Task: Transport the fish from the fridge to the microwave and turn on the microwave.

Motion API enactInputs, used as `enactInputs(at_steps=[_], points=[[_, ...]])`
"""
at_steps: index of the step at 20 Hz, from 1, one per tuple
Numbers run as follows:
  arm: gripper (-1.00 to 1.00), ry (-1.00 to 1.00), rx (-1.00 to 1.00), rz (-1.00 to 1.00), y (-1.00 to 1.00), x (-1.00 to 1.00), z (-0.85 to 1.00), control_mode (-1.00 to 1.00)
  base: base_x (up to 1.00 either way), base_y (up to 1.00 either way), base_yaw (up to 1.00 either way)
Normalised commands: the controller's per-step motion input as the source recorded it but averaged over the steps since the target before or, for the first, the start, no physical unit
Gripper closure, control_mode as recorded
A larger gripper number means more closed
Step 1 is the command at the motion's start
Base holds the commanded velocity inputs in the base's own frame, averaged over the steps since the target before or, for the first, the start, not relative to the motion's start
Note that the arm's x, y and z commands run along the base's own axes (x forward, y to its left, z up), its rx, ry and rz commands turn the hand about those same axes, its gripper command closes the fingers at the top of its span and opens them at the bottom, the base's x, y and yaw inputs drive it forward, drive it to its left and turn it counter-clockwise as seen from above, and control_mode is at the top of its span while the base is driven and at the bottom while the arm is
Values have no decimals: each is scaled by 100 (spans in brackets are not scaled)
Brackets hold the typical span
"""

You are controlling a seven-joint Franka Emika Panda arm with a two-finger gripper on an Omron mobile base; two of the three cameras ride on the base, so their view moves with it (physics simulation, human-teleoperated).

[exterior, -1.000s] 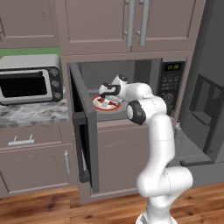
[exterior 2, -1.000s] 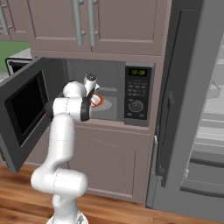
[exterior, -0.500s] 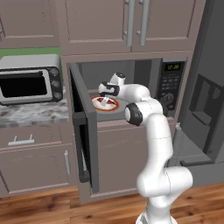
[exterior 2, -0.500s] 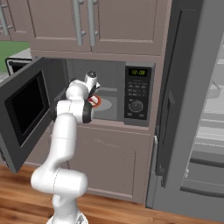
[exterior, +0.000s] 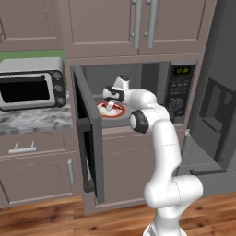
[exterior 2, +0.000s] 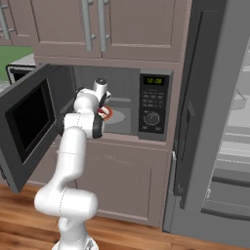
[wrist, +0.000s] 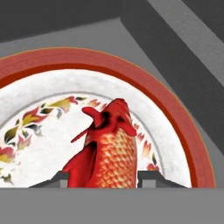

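Note:
The microwave (exterior: 180, 87) stands with its door (exterior: 86, 138) swung wide to the left. Inside it lies a white plate with a red rim (wrist: 179, 131), also seen in the base views (exterior: 120, 113) (exterior 2: 109, 114). My gripper (wrist: 103, 178) reaches into the cavity (exterior: 109, 106) (exterior 2: 101, 108) just above that plate. It is shut on the red-orange fish (wrist: 109, 148), which hangs between the fingertips (wrist: 151, 177) over the plate's middle. The dark-grey fridge (exterior 2: 215, 122) is to the right, its door open.
A silver toaster oven (exterior: 30, 85) sits on the marble counter (exterior: 32, 120) to the left. The open microwave door juts out toward the base at my arm's left. Cabinets (exterior: 138, 23) hang above and the wood floor (exterior 2: 146, 234) lies below.
The hand has edged slightly higher and to the left over the plate, with the fish still in its grip. The base has not moved.

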Motion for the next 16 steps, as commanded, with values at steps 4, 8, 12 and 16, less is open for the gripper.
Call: enactInputs(at_steps=[4,8,12,16], points=[[-100,0,-2,1,0,-2,-4,-100,0,0,0],[-100,0,-1,1,0,-2,-1,-100,0,0,0],[-100,0,0,0,0,-4,0,-100,0,0,0],[-100,-1,0,0,0,-9,0,-100,0,0,0]])
